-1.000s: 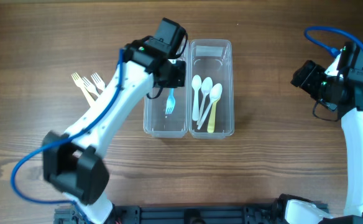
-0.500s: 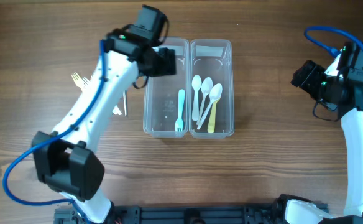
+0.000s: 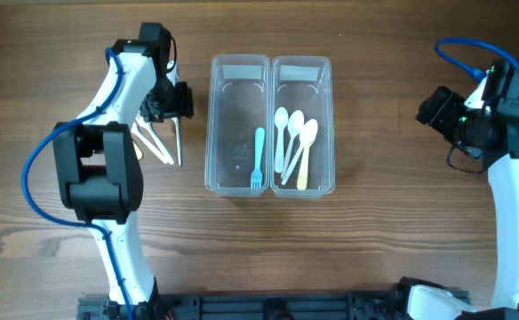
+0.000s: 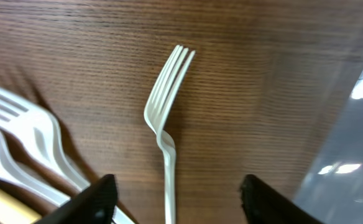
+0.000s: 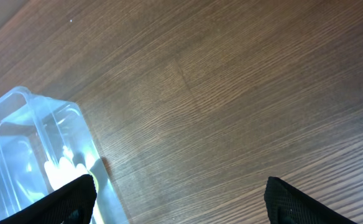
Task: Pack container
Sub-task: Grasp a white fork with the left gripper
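Observation:
Two clear containers stand side by side. The left container (image 3: 239, 60) holds a light blue fork (image 3: 259, 160); the right container (image 3: 302, 60) holds four spoons (image 3: 292, 133). Left of them, several pale forks (image 3: 151, 142) lie on the table. My left gripper (image 3: 174, 101) hovers open over them. In the left wrist view a white fork (image 4: 167, 124) lies between the spread fingers of the left gripper (image 4: 178, 194), untouched. My right gripper (image 3: 437, 108) is open and empty at the far right, and the right wrist view shows the right gripper (image 5: 181, 199) over bare wood.
More forks (image 4: 20, 143) lie to the left in the left wrist view, with the left container's wall (image 4: 355, 124) at its right edge. The right container's corner (image 5: 32, 143) shows in the right wrist view. Bare wooden table lies between the containers and the right arm.
The left gripper let go of the blue fork, which now lies in the left container, then swung left over the loose forks with its jaws open. The right arm has not moved.

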Robot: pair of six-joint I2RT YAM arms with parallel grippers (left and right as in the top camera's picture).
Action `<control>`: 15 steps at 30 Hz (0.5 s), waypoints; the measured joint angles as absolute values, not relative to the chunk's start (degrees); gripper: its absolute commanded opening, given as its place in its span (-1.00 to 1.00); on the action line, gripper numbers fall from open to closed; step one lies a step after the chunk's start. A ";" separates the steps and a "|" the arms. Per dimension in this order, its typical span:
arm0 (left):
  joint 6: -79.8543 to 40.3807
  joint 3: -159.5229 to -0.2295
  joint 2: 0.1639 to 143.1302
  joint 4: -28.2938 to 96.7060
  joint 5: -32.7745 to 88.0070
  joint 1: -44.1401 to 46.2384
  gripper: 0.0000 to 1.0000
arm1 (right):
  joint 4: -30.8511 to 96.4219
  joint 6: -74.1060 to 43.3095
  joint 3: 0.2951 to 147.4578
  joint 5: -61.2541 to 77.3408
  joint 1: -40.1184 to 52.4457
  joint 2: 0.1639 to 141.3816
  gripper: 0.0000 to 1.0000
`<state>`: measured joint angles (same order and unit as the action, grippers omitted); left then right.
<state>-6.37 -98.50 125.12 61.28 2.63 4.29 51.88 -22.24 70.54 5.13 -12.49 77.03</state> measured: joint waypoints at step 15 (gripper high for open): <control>-7.22 -95.66 125.91 58.67 1.37 4.29 -0.48 | 52.29 -22.24 70.54 5.13 -12.49 77.03 0.71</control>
